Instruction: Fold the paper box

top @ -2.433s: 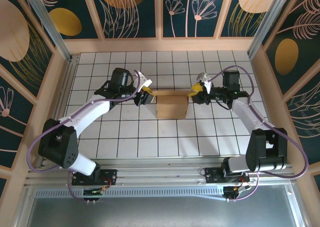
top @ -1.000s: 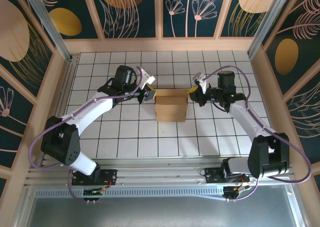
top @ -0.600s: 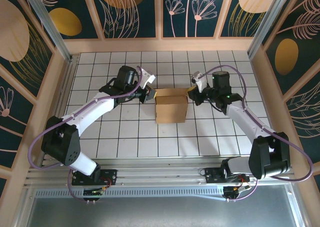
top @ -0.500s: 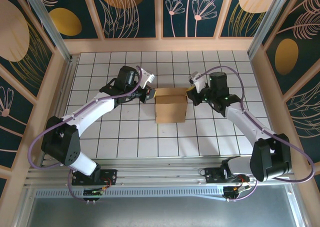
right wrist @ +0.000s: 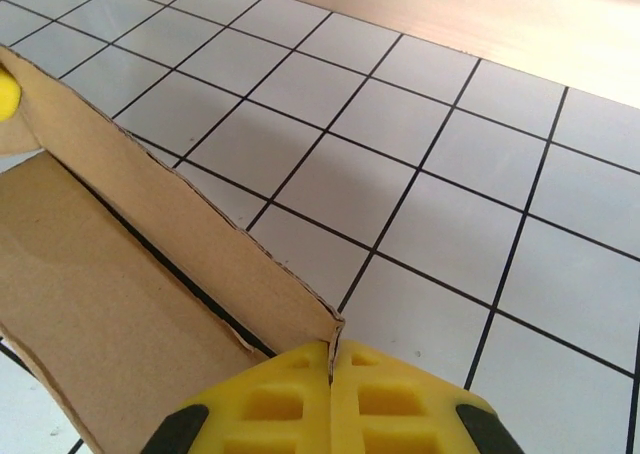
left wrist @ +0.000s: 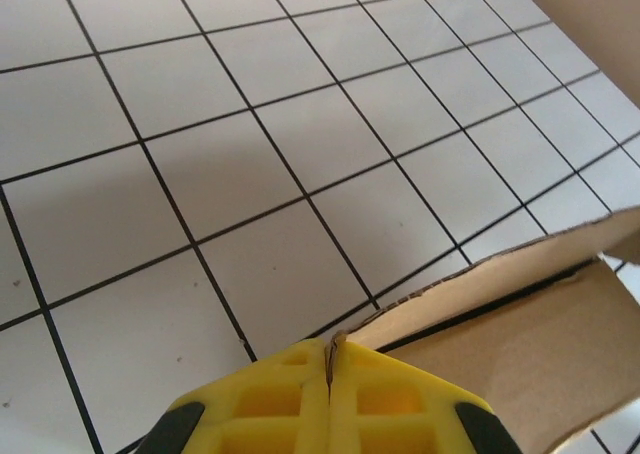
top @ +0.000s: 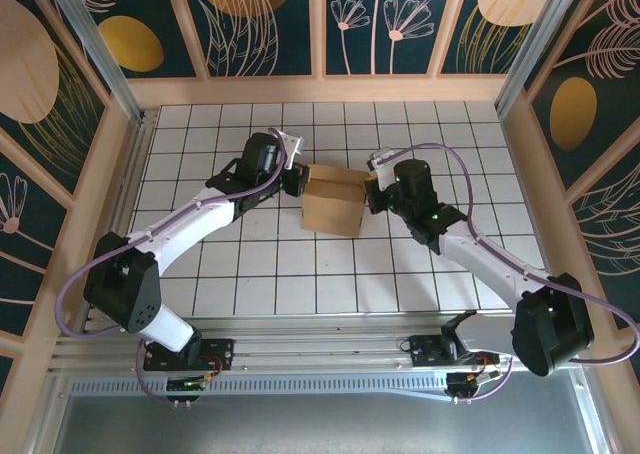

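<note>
The paper box [top: 333, 202] is plain brown cardboard, thin and matte, with cut edges that show as a rough, slightly frayed darker line. From above it is a small squarish shell turned a little off the tile grid, with a lighter strip along its far side and a flat brown face below that. It sits between the two grippers. Its far-left corner meets the left gripper [top: 297, 179] and its far-right corner meets the right gripper [top: 372, 188].

In the left wrist view the yellow, ribbed plastic pads [left wrist: 270, 404] are pressed flat together, pinching a cardboard edge that runs out of their seam to the right, above a broader brown panel. In the right wrist view the yellow fingers [right wrist: 390, 404] are likewise clamped, on the corner of an upright cardboard wall. That wall stretches away to the left of the fingertips, with a flat panel lying on its near side.

Beyond both sets of fingertips lies the table [top: 250, 264], made of smooth white square tiles divided by thin black lines.
</note>
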`<state>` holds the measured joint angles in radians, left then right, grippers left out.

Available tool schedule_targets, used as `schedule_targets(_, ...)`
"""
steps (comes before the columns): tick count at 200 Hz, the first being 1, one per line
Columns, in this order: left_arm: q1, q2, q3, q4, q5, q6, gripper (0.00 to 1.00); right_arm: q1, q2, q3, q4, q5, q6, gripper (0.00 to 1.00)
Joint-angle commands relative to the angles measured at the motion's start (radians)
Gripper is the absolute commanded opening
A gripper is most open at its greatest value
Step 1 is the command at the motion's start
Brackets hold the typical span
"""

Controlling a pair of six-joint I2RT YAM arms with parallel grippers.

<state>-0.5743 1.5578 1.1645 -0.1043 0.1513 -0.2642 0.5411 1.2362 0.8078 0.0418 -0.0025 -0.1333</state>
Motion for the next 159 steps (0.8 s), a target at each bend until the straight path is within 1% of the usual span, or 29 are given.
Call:
schedule_targets(1,-0.038,-0.04,-0.011,0.146,-0.015,-0.107,0.0,0.047,-0.02,-0.027,0.085,0.042,0.036,0.02)
schedule_targets(33,-0.046,-0.026,-0.03,0.155,-0.039,-0.187,0.0,0.063,-0.027,-0.041,0.106,0.059,0.022,0.03)
schedule_targets(58,-0.046,-0.019,-0.063,0.182,-0.026,-0.246,0.0,0.065,-0.027,-0.045,0.107,0.062,0.017,0.04)
schedule_targets(100,-0.047,-0.049,-0.13,0.199,-0.054,-0.298,0.0,0.072,-0.033,-0.062,0.124,0.07,0.002,0.04)
schedule_targets(122,-0.048,-0.076,-0.186,0.261,-0.055,-0.366,0.0,0.075,-0.034,-0.076,0.136,0.074,-0.007,0.04)
schedule_targets(129,-0.047,-0.082,-0.226,0.286,-0.052,-0.387,0.0,0.077,-0.033,-0.08,0.139,0.077,-0.009,0.04)
schedule_targets(159,-0.052,-0.097,-0.279,0.342,-0.042,-0.433,0.0,0.08,-0.044,-0.103,0.162,0.082,-0.012,0.04)
